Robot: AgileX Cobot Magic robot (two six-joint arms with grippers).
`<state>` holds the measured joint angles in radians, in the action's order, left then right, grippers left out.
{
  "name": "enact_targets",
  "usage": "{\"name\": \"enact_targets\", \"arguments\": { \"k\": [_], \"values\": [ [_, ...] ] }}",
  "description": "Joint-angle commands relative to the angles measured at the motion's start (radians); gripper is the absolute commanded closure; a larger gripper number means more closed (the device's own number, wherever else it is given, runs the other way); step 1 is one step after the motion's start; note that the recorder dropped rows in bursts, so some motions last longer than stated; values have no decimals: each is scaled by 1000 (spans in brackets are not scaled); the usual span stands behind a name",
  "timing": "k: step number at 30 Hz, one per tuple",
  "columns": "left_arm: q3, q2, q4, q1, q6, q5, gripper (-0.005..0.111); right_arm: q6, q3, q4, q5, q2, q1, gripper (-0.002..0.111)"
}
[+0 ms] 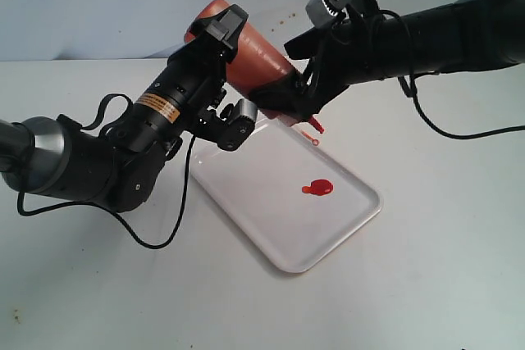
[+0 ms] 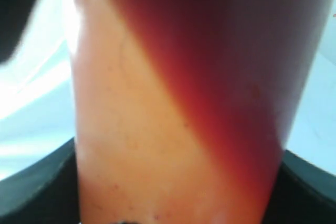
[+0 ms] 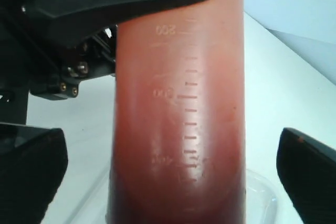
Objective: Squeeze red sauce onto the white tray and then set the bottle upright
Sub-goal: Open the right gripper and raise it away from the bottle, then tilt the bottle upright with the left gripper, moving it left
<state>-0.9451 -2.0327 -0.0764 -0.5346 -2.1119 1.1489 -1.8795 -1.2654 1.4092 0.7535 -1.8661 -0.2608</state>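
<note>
The bottle (image 1: pixel 261 65) hangs tilted over the white tray (image 1: pixel 262 194), its red nozzle (image 1: pixel 317 127) pointing down toward the tray's far edge. My left gripper (image 1: pixel 223 43) is shut on the bottle's upper body; in the left wrist view the orange-red wall (image 2: pixel 184 103) fills the space between the dark fingers (image 2: pixel 37 187). My right gripper (image 1: pixel 300 94) stands open around the nozzle end. In the right wrist view its fingers (image 3: pixel 31 174) stay well apart from the bottle (image 3: pixel 178 119) on both sides. A blob of red sauce (image 1: pixel 318 188) lies on the tray.
Both arms meet over the tray's far corner. A black cable (image 1: pixel 160 235) from the left arm loops over the table beside the tray. The right arm's cable (image 1: pixel 459 133) trails across the table at the right. The tray's rim (image 3: pixel 262 192) shows under the bottle.
</note>
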Motion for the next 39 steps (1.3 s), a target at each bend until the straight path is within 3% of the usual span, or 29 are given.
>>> {"name": "enact_targets", "arguments": {
  "k": [1,6,8,10,12,14,16,25,34,39],
  "values": [
    [-1,20,-18,-2,18,50,107,44,-5,-75,10,51,19,5],
    [-1,20,-21,-2,18,50,107,110,-5,-66,-12,64,53,5],
    [-1,20,-25,-2,18,50,107,139,-5,-62,-43,64,78,9],
    [-1,20,-43,-2,18,50,107,160,-5,-57,-49,64,102,23],
    [-1,20,-69,-2,18,50,107,169,-5,-50,-67,64,111,43],
    [-1,20,-83,-2,18,50,107,169,-5,-50,-69,64,111,83],
    [-1,20,-88,-2,18,50,107,177,-5,-50,-72,64,111,108],
    [3,20,-175,-2,18,58,107,215,10,-57,-299,64,111,108],
    [99,20,-179,-2,146,72,107,229,10,-57,-364,64,111,108],
    [161,21,-256,-2,248,72,107,237,10,-57,-364,64,111,108]
  ]
}}
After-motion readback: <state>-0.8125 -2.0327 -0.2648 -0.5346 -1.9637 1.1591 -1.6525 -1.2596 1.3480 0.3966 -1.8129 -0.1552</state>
